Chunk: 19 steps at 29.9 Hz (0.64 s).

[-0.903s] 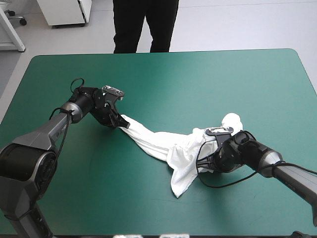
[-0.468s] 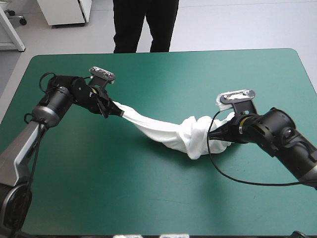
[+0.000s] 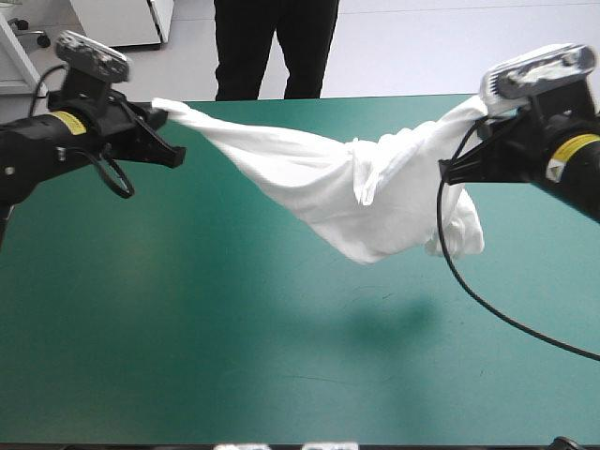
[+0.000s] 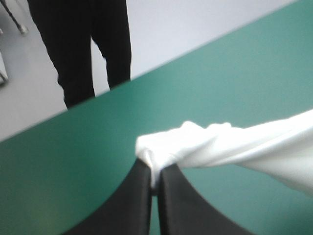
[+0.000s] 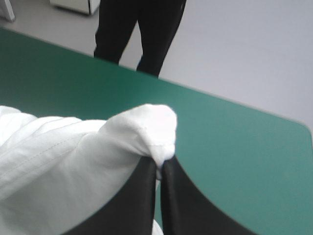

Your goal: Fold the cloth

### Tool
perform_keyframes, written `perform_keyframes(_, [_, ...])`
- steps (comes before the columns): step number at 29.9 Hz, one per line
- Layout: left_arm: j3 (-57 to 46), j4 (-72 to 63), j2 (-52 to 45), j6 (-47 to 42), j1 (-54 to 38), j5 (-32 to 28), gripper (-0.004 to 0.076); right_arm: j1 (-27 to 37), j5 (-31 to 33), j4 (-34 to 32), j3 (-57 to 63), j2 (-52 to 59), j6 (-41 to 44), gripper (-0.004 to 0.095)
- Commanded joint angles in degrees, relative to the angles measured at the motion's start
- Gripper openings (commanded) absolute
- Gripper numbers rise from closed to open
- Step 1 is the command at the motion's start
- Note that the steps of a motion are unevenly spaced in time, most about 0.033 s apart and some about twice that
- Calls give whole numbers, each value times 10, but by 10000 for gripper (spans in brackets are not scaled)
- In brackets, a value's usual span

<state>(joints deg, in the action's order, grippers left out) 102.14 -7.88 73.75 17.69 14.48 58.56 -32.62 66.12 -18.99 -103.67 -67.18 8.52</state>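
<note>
Found T-shirt (image 3: 347,192) lifted clear of teal-green cover (image 3: 234,337), strung in the air between left gripper (image 4: 155,180) and right gripper (image 5: 159,169), sagging in a bunched fold nearer the right. Left: black fingers pressed together on a gathered corner of fabric. Right: likewise pinching a rounded wad of fabric. Yellow label (image 3: 62,122) on left arm, another on right arm; print too small to read.
</note>
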Motion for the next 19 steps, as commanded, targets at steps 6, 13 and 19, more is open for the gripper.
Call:
perform_keyframes(6, [181, -42, -42, -1, 2, -51, -9, 0, -71, -21, -197, 2, -65, -17])
perform_keyframes(13, [180, -43, -69, 5, 4, -21, -9, 0, 42, -14, -240, -8, -61, -17])
perform_keyframes(19, [74, 59, -124, -4, 68, 16, -9, 0, 53, 55, -182, 27, -11, -17])
